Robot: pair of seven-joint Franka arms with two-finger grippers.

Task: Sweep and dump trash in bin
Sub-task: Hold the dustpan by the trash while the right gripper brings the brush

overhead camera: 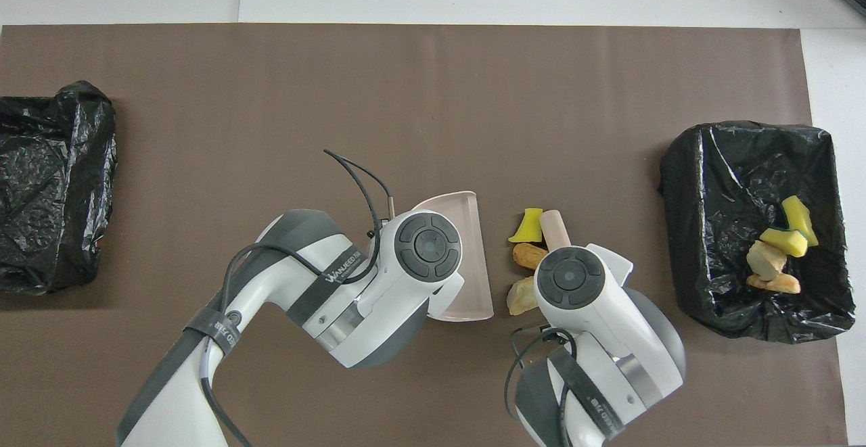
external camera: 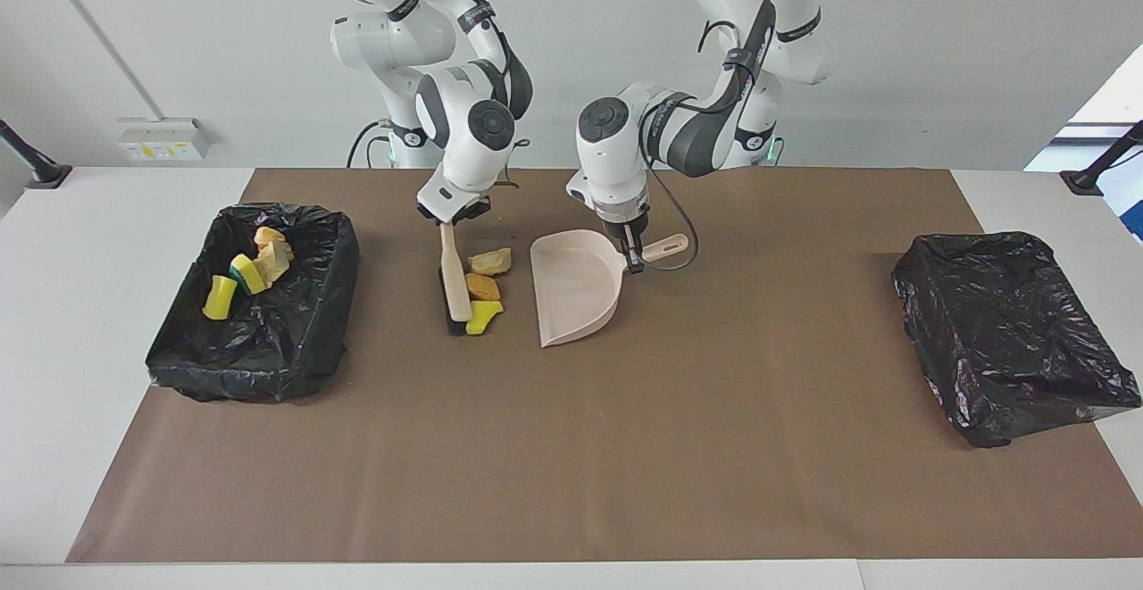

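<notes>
1. Trash (external camera: 483,287) — three chunks — is lying on the mat (external camera: 625,447) mid-table, between brush (external camera: 455,286) and dustpan (external camera: 576,291); four more chunks (external camera: 246,273) are sitting in the bin (external camera: 259,349) at the right arm's end.
2. The right gripper (external camera: 449,222) is clenching the brush handle, bristles touching the trash.
3. The left gripper (external camera: 633,255) is gripping the dustpan's handle, pan resting on the mat.
4. A second bin (external camera: 1009,331) is sitting at the left arm's end.

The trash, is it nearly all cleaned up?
About halfway. Four chunks already lie in the bin at the right arm's end. The right gripper holds the brush against three chunks on the mat, beside the dustpan held by the left gripper. Those three need sweeping in and dumping.
</notes>
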